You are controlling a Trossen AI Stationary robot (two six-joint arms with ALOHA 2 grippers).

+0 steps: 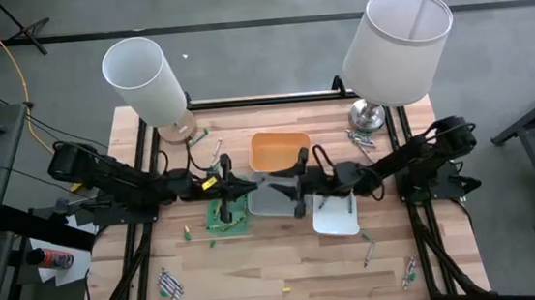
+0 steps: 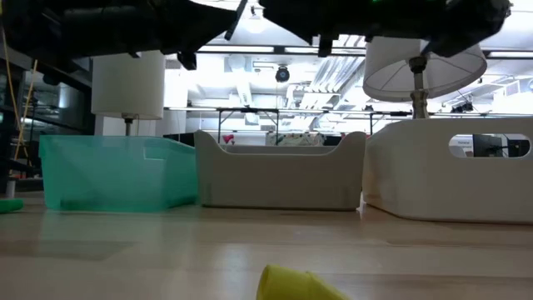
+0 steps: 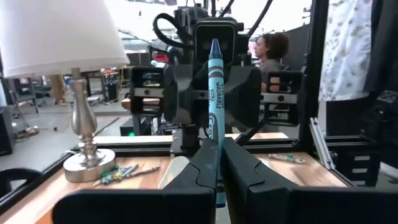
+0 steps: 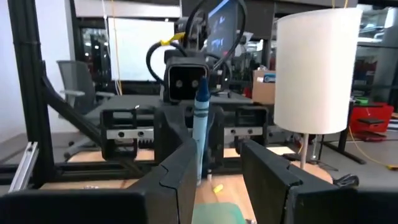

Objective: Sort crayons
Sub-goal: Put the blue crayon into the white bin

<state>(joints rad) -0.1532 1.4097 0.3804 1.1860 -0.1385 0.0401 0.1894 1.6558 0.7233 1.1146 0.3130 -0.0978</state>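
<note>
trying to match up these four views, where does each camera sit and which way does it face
High: above the table, looking down; both arms meet over the trays.
Low: at tabletop height, facing the grey tray; arms overhead.
Left wrist: on the left arm, facing the right arm; left gripper clamps a blue crayon.
Right wrist: opposite; right gripper open.
Both wrist views show that crayon.

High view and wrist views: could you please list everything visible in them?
Table: one, light wood.
Lamps: two, white shades, back corners.
Trays: four, mid-table: orange tray, grey tray, white tray, green tray.
Loose crayons: many, mixed colours, scattered near table edges.
Teal crayon: one, upright.
Person: one, beyond the table.
Left gripper: shut on teal crayon.
Right gripper: open, facing it.
</note>
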